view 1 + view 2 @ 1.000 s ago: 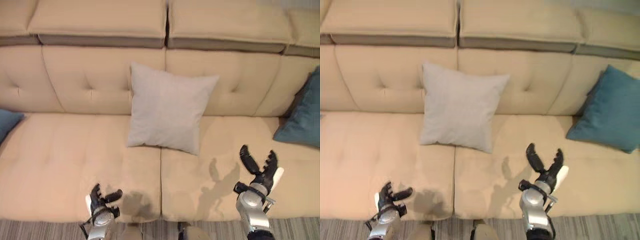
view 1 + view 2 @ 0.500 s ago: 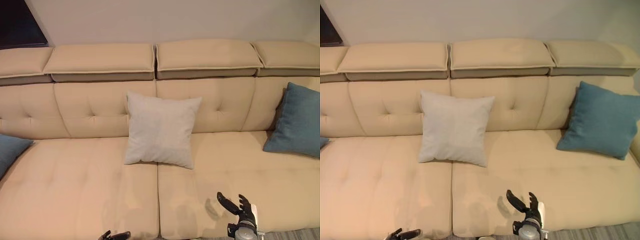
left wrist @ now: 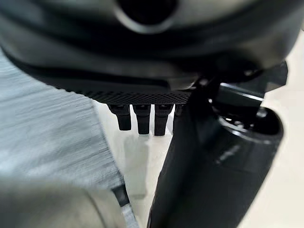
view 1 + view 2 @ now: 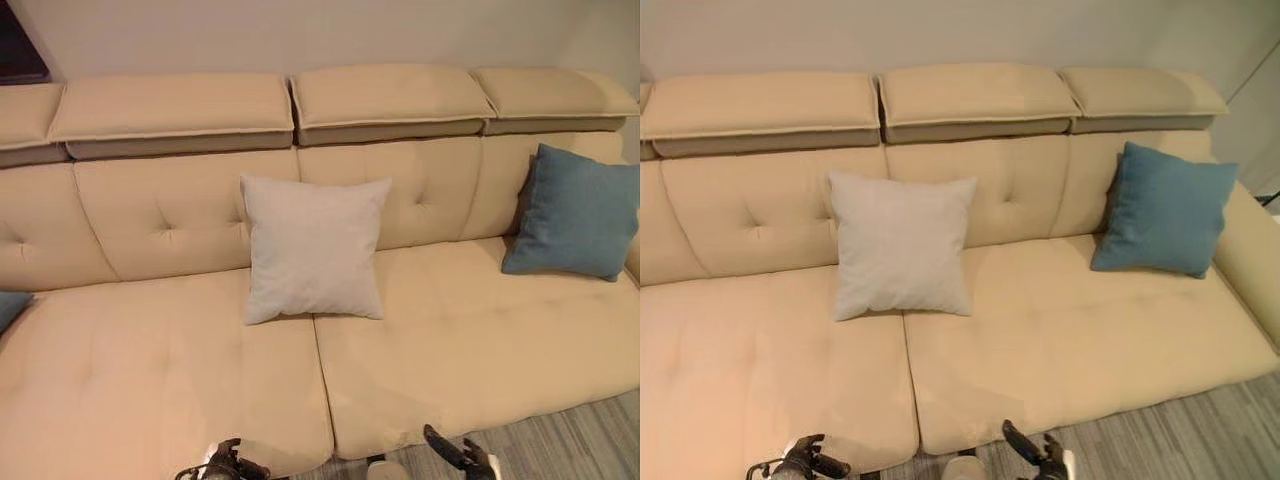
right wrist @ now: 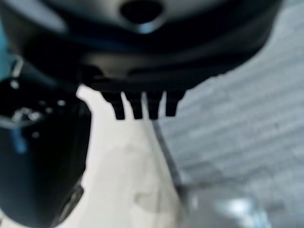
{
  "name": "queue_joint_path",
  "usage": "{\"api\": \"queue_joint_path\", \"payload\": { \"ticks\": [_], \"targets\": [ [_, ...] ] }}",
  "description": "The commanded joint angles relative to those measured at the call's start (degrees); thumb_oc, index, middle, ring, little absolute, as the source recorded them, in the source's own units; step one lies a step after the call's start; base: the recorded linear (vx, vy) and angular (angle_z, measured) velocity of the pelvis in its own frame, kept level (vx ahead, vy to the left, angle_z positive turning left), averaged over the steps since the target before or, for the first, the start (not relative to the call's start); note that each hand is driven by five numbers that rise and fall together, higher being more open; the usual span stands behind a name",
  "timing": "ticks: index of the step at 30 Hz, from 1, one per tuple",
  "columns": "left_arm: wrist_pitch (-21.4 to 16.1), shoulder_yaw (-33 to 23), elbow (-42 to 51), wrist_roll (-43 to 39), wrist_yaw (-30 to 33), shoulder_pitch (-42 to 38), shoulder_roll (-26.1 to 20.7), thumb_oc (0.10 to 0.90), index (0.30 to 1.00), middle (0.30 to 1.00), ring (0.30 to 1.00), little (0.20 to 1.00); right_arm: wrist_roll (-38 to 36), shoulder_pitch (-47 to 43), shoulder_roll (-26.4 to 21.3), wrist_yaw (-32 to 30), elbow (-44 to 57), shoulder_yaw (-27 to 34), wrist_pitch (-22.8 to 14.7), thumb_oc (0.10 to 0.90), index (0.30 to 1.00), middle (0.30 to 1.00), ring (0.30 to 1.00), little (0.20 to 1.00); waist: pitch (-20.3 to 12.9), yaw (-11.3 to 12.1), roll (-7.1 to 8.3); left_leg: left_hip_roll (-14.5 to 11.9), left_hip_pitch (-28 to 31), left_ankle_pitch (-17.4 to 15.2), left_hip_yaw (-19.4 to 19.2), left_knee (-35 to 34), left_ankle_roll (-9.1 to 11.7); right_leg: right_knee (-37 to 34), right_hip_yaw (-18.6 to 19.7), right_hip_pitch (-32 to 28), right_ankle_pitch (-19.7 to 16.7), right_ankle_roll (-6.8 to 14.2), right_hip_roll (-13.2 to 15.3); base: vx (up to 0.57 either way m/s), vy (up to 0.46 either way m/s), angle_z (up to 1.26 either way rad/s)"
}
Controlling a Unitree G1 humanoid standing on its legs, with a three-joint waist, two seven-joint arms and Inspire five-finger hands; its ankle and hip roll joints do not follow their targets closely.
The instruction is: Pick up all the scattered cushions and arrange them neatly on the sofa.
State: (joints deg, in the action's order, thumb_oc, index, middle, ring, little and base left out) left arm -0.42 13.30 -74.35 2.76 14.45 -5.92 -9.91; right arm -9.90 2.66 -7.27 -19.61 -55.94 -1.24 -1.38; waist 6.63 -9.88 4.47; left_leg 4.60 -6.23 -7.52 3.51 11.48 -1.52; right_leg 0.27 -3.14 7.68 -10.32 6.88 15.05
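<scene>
Two cushions leaned upright against the sofa (image 4: pixel 450 340) back: a grey cushion (image 4: pixel 312 247) at the middle and a blue cushion (image 4: pixel 577 213) near its right end. Both hands, left hand (image 4: pixel 228 466) and right hand (image 4: pixel 462 459), hung low before the seat edge, fingers (image 5: pixel 135 105) loosely spread, holding nothing.

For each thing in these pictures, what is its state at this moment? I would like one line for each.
Grey cushion: upright, leaning on the sofa's backrest, at the middle.
Blue cushion: upright, leaning in the sofa's right corner.
Second blue cushion: at the sofa's left end, mostly out of frame.
Sofa: seat bare in front.
Left hand: open, holding nothing.
Right hand: open, holding nothing.
</scene>
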Motion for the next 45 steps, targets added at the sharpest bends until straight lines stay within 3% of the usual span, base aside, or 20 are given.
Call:
{"api": "queue_joint_path", "payload": {
  "ticks": [1,6,12,27,35,36,45],
  "targets": [
    [1.6,-2.7,-1.1,4.9,2.5,0.5,-3.9,0.800,0.900,0.900,0.900,0.900,-0.6,-5.5,-3.4,-0.7,2.0,0.5,-2.2,0.800,0.900,0.900,0.900,0.900,2.9,3.1,-1.59,-2.5,8.6,-4.6,-1.7,-6.7,-0.4,6.4,1.0,3.2,7.5,1.7,-6.8,-0.21,0.150,-0.17],
    [2.1,-3.2,-1.5,4.6,2.8,1.1,-4.4,0.800,0.900,0.900,0.900,0.900,-3.1,-5.6,-2.8,-0.7,-1.6,1.1,-2.2,0.800,0.900,0.900,0.900,0.900,0.6,4.5,-1.88,-2.8,7.1,-2.3,-1.1,-8.6,-0.8,10.0,2.8,-0.2,11.2,0.8,-8.9,-0.11,0.056,-0.08],
    [2.5,-2.8,-1.6,5.5,3.6,2.6,-4.5,0.800,0.900,0.900,0.900,0.900,0.6,-7.1,-3.9,-1.6,-1.4,-0.8,-1.4,0.800,0.900,0.900,0.900,0.900,-1.9,8.4,-0.19,-2.1,3.3,-1.3,-4.2,-7.5,-1.4,9.5,0.4,-6.9,12.8,0.8,-9.0,-0.12,-0.024,-0.11],
    [2.3,1.0,0.2,8.2,3.6,0.6,-3.0,0.800,0.900,0.900,0.900,0.900,8.0,-6.5,-3.7,0.8,-7.9,-7.4,0.2,0.800,0.900,0.900,0.900,0.900,0.3,6.4,-1.49,-2.9,2.7,-2.1,-5.8,-4.5,-1.0,7.1,1.0,-6.3,16.7,-1.0,-10.5,-0.01,-0.054,-0.08],
    [1.9,1.6,0.8,7.4,3.2,0.2,-2.7,0.800,0.900,0.900,0.900,0.900,5.3,-5.7,-3.4,2.9,-11.7,-6.6,-0.2,0.800,0.900,0.900,0.900,0.900,-0.2,5.7,-1.73,-3.6,4.6,-1.1,-5.8,-6.5,-0.2,4.9,1.0,-8.2,16.8,-1.5,-11.2,0.01,-0.049,0.00],
    [-1.0,0.3,-0.2,-4.6,-2.5,0.0,0.7,0.800,0.900,0.900,0.900,0.900,-20.3,-4.2,-6.7,9.1,-19.5,6.4,-1.8,0.800,0.900,0.900,0.900,0.900,3.5,6.8,-6.56,-5.4,8.2,11.7,-3.4,-16.5,4.7,-0.9,0.8,-16.8,16.1,-3.7,-14.1,0.04,-0.001,0.07],
    [-0.5,0.0,-2.0,-4.7,-2.8,1.5,1.4,0.800,0.900,0.900,0.900,0.900,-28.0,-4.0,-5.9,8.9,-21.2,10.0,-2.6,0.800,0.900,0.900,0.900,0.900,2.2,6.4,-6.46,-4.7,9.8,9.7,-3.8,-16.5,3.9,-1.4,1.5,-17.6,16.0,-3.2,-13.4,0.05,0.026,0.00]
  ]
}}
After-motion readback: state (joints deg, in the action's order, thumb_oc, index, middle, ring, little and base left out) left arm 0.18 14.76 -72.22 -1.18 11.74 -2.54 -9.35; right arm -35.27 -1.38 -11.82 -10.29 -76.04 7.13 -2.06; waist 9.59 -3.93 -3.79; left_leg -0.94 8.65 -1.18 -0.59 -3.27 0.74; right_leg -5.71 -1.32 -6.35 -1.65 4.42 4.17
